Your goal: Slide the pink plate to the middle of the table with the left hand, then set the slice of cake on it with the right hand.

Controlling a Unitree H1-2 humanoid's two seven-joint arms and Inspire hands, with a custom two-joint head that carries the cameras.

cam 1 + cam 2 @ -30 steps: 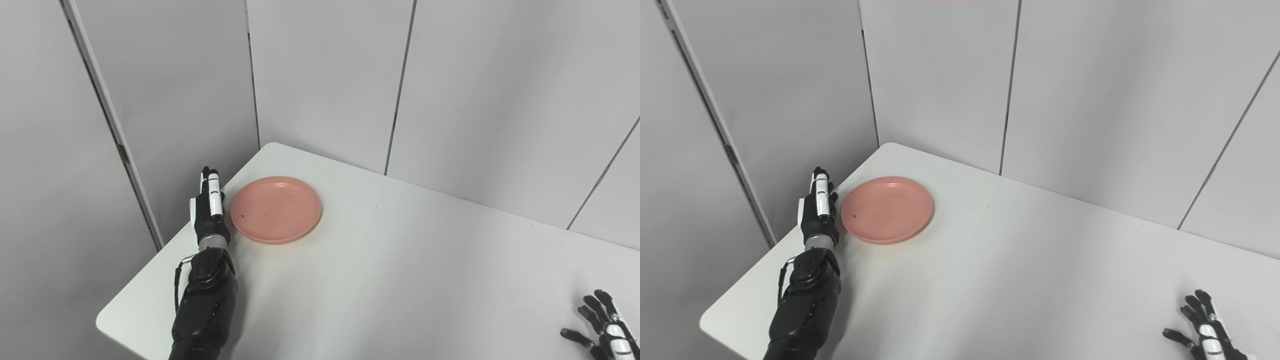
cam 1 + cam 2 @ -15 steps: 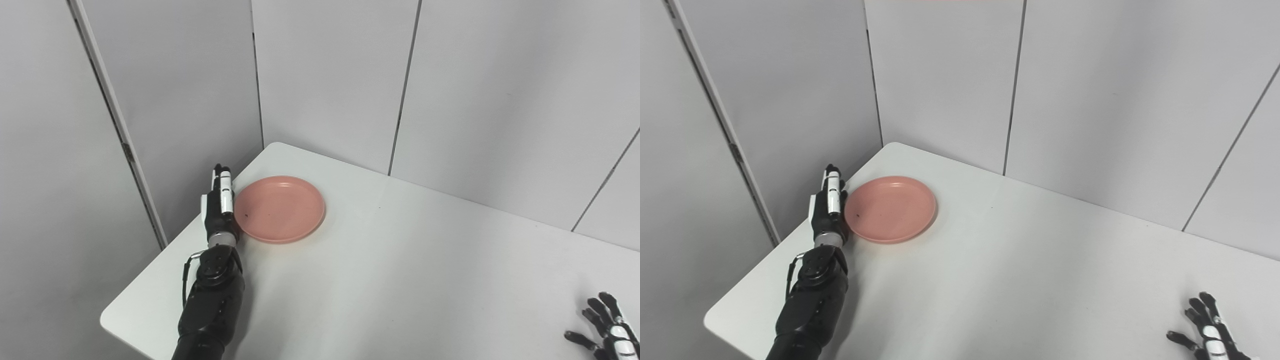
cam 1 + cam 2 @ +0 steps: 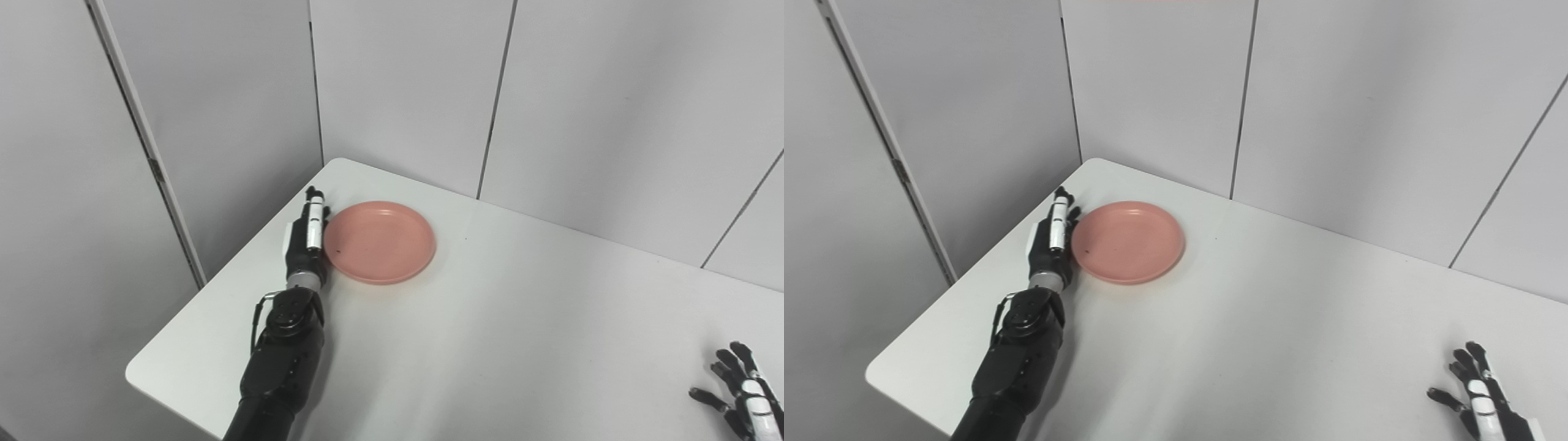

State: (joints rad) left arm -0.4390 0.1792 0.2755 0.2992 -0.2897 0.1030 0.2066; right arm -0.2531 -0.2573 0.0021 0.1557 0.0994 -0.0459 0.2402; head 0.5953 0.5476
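The pink plate (image 3: 380,241) has my left hand (image 3: 304,245) edge-on against its rim, fingers (image 3: 315,215) pressed together straight, so it can shove it across the counter (image 3: 502,331) toward the middle.

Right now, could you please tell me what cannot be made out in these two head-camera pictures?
- The slice of cake: in neither view; where it sits cannot be told.
- Right hand: cut off by the bottom edge in both views; only its spread fingers show.
- Left hand: seen edge-on beside the pink plate, so whether it presses the rim is unclear.
- Dark specks on the plate: too small to identify.
- Table: near right part lies outside both frames.
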